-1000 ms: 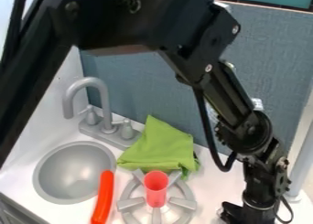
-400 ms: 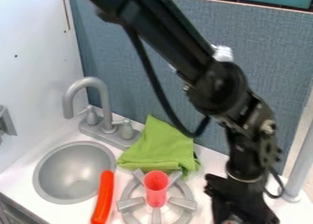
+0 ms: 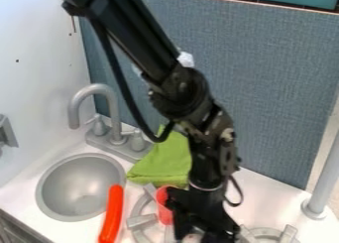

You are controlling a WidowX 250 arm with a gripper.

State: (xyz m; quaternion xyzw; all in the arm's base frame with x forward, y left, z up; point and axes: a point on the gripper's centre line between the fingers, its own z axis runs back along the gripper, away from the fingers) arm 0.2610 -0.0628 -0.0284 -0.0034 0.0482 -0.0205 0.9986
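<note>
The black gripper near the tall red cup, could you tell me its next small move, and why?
I would probably ease the black gripper slightly toward the picture's right: it partly hides the tall red plastic cup, I cannot tell whether they touch, and a nudge might tip the cup off the round grey burner.

Sink left of burner — cup atop, seemingly.
</note>
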